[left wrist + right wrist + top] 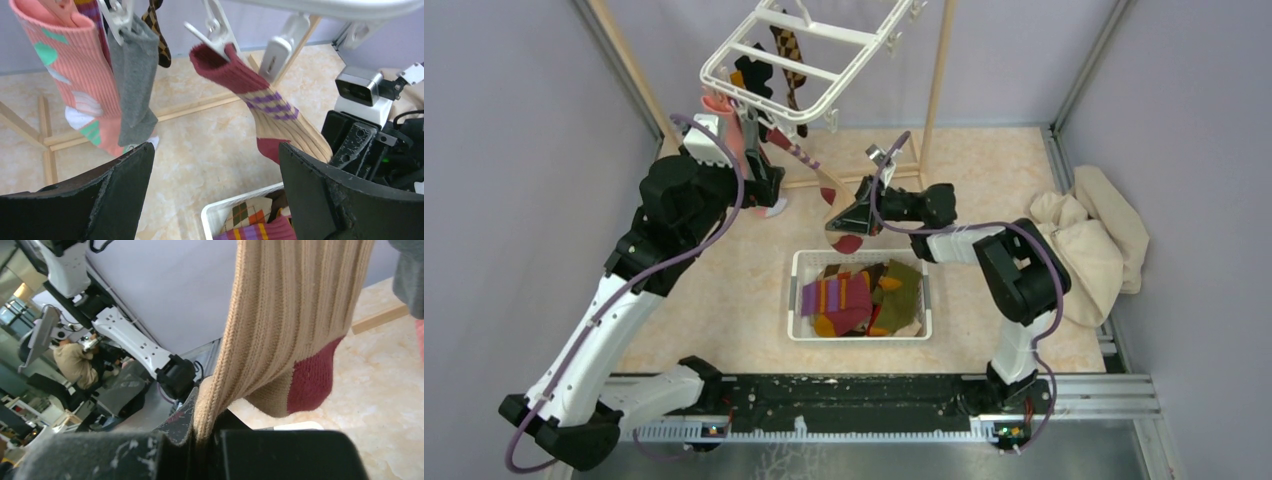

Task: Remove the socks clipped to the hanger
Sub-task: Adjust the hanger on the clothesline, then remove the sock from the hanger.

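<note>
The fingers (280, 455) of the right gripper (205, 435) are clenched on a tan ribbed sock (295, 315), pinching it just beside its maroon heel. The sock's maroon cuff sits in a white clip (215, 27) under the hanger (716, 75), and the sock runs taut and slanting from the clip down to the right gripper, with purple stripes across its upper part.

The left gripper (216, 155) has its fingers (125, 185) spread wide with nothing between them. It hangs below the hanger, facing the clipped socks.

To the left of the tan sock, a pink sock (75, 75) with mint patches and a grey sock (135, 80) hang side by side, touching. A brown argyle sock (157, 35) dangles behind them, and a black sock (754, 75) shows under the frame.

The hanger hangs tilted above the far left part of the table, under the wooden pole rack (939, 80).

A white slotted basket (794, 295) stands mid-table toward the near edge, with a heap of loose socks (854, 295) in it. A beige cloth heap (1094, 240) lies against the right edge.
</note>
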